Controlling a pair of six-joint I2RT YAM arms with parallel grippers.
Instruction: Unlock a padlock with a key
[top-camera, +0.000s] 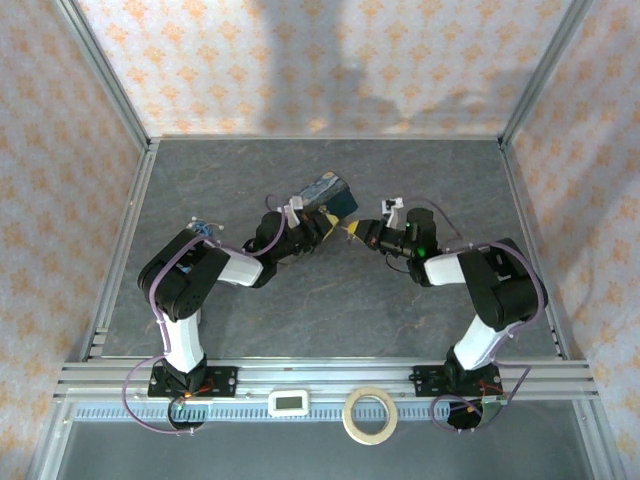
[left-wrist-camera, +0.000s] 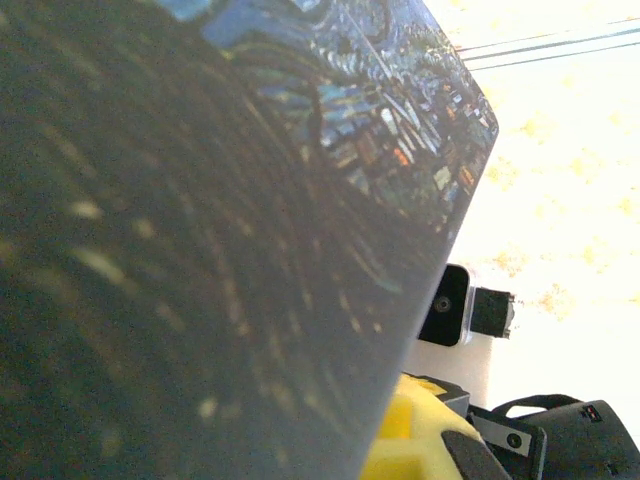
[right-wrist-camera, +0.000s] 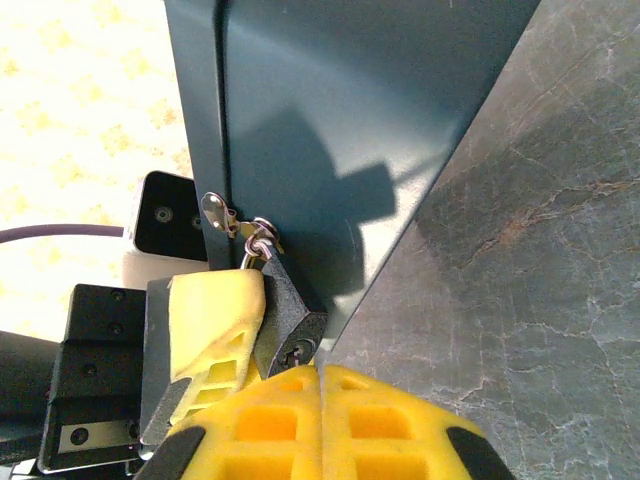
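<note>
The blue painted tin (top-camera: 330, 192) is tilted up at mid-table between my two arms, and its lid looms close in the left wrist view (left-wrist-camera: 250, 200). In the right wrist view the small dark padlock (right-wrist-camera: 290, 305) hangs from the hasp on the tin's side (right-wrist-camera: 340, 130). One yellow finger (right-wrist-camera: 210, 320) of my left gripper (top-camera: 322, 222) presses the padlock's left side; the other finger is hidden behind it. My right gripper (right-wrist-camera: 320, 372) is shut, tips right at the keyhole. A pale sliver of the key (right-wrist-camera: 294, 352) glints in the keyhole; the rest is hidden between the pads.
The grey stone-patterned table (top-camera: 330, 330) is fenced by aluminium rails and patterned walls. A roll of tape (top-camera: 368, 413) and a small white device (top-camera: 291, 402) lie on the near rail between the arm bases. My right gripper (top-camera: 358, 232) nearly touches the left one.
</note>
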